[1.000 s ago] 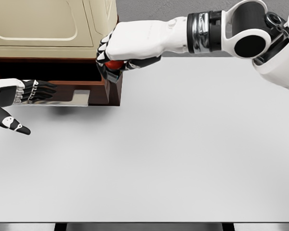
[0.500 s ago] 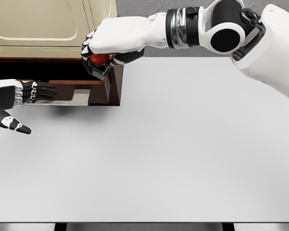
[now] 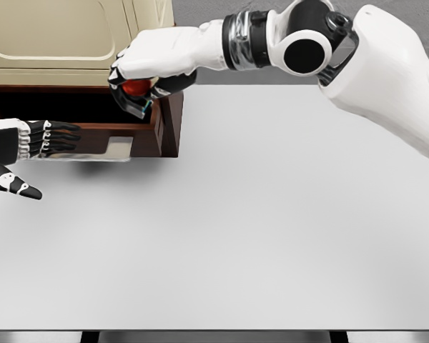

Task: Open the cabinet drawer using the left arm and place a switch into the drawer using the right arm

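The cream cabinet stands at the back left with its brown drawer pulled out over the table. My right hand hovers above the drawer's right end, shut on the switch, a dark box with a red button and a greenish edge showing under the fingers. My left hand is at the left edge in front of the drawer's silver handle; its fingers are straight and its thumb points down, with nothing held.
The white table stretches in front and to the right of the cabinet. My right forearm and elbow cross the top of the view above the table's far edge.
My right hand has carried the switch leftward from the drawer's right corner to above its inside. The left hand has drifted slightly left.
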Controlling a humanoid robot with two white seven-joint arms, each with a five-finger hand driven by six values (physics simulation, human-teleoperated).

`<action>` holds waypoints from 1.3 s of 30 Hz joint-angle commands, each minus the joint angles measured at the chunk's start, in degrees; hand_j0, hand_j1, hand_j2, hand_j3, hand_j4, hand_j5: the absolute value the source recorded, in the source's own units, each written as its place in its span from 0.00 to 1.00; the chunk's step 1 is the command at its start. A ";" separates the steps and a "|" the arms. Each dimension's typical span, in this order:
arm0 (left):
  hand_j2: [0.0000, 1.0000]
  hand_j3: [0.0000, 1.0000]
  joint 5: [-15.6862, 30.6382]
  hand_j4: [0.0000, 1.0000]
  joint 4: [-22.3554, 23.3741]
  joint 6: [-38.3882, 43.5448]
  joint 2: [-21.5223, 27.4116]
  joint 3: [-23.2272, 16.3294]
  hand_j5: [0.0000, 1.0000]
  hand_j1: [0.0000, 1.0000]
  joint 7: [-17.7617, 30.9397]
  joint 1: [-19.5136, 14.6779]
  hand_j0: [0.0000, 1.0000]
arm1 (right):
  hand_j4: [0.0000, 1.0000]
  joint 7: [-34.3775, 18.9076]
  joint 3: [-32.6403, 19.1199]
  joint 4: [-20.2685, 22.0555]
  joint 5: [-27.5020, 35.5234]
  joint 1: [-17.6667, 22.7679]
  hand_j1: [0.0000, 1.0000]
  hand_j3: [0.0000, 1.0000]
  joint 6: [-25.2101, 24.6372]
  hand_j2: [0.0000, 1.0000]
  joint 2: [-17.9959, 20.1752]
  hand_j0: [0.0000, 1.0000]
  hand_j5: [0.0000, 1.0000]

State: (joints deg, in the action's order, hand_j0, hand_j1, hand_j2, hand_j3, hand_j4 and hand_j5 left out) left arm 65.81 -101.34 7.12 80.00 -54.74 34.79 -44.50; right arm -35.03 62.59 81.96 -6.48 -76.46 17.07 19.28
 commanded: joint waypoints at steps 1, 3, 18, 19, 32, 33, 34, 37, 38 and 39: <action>1.00 1.00 -7.45 1.00 0.27 0.17 -0.19 -2.92 1.00 1.00 0.21 0.03 1.00 | 0.47 0.03 0.78 -2.24 -0.11 -0.09 0.47 0.47 -0.02 0.47 -1.96 0.47 0.47; 1.00 1.00 -6.66 1.00 0.27 0.17 -0.19 -3.01 1.00 1.00 0.21 0.11 1.00 | 0.47 0.03 0.86 -2.86 -0.20 -0.35 0.47 0.47 -0.02 0.47 -2.58 0.47 0.47; 1.00 1.00 -4.11 1.00 0.27 0.70 0.25 -3.36 1.00 1.00 0.21 1.87 1.00 | 0.46 0.03 2.89 -10.42 -1.78 -1.58 0.46 0.46 1.21 0.46 -6.53 0.46 0.46; 1.00 1.00 -4.11 1.00 0.27 0.70 0.34 -3.27 1.00 1.00 0.21 1.96 1.00 | 0.46 0.03 2.89 -10.59 -1.78 -1.58 0.46 0.46 1.21 0.46 -6.62 0.46 0.46; 1.00 1.00 -2.88 1.00 0.35 1.40 0.95 -3.36 1.00 1.00 0.21 2.14 1.00 | 1.00 0.03 3.24 -12.44 -2.92 -1.41 1.00 1.00 1.12 1.00 -6.62 1.00 1.00; 1.00 1.00 -2.88 1.00 0.35 1.40 0.95 -3.36 1.00 1.00 0.21 2.14 1.00 | 1.00 0.03 3.24 -11.91 -2.92 -1.41 1.00 1.00 1.39 1.00 -6.53 1.00 1.00; 1.00 1.00 -2.88 1.00 0.27 1.40 0.95 -3.36 1.00 1.00 0.21 2.14 1.00 | 1.00 0.03 3.24 -10.60 -2.92 -1.41 1.00 1.00 1.47 1.00 -6.01 1.00 1.00; 1.00 1.00 -2.88 1.00 0.35 1.40 0.95 -3.36 1.00 1.00 0.21 2.14 1.00 | 1.00 0.03 2.80 -2.51 -2.74 -0.88 1.00 1.00 3.58 1.00 0.14 1.00 1.00; 1.00 1.00 -2.88 1.00 0.35 1.40 0.95 -3.36 1.00 1.00 0.21 2.14 1.00 | 1.00 0.03 2.62 -0.75 -2.57 -0.53 1.00 1.00 5.69 1.00 2.86 1.00 1.00; 1.00 1.00 -2.88 1.00 0.35 1.40 0.95 -3.36 1.00 1.00 0.21 2.14 1.00 | 1.00 0.03 2.45 0.92 -2.48 -0.44 1.00 1.00 7.27 1.00 5.50 1.00 1.00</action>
State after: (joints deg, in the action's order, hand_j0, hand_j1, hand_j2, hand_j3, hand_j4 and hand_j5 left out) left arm 72.86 -101.21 8.80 81.25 -54.28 35.59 -42.44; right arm -35.03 65.42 79.12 -9.20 -76.20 21.96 20.46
